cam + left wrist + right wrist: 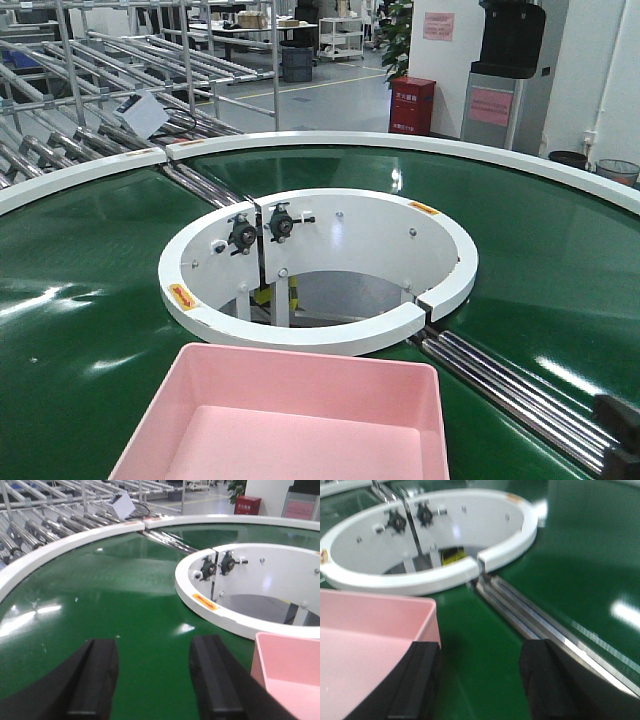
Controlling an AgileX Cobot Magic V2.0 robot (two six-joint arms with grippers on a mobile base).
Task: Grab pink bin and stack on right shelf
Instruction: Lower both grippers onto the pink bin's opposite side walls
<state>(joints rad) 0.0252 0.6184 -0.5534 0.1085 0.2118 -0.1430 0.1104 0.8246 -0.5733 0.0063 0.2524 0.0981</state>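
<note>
The pink bin sits empty on the green conveyor belt at the near edge of the front view, just in front of the white ring. My left gripper is open above bare belt, with the bin's left corner just right of its right finger. My right gripper is open over the belt, still well to the right of the bin. The right shelf is out of view.
A white inner ring with a bearing bracket opens just beyond the bin. Steel rollers cross the belt at right. Roller racks stand at back left. A red box and a grey cabinet stand behind.
</note>
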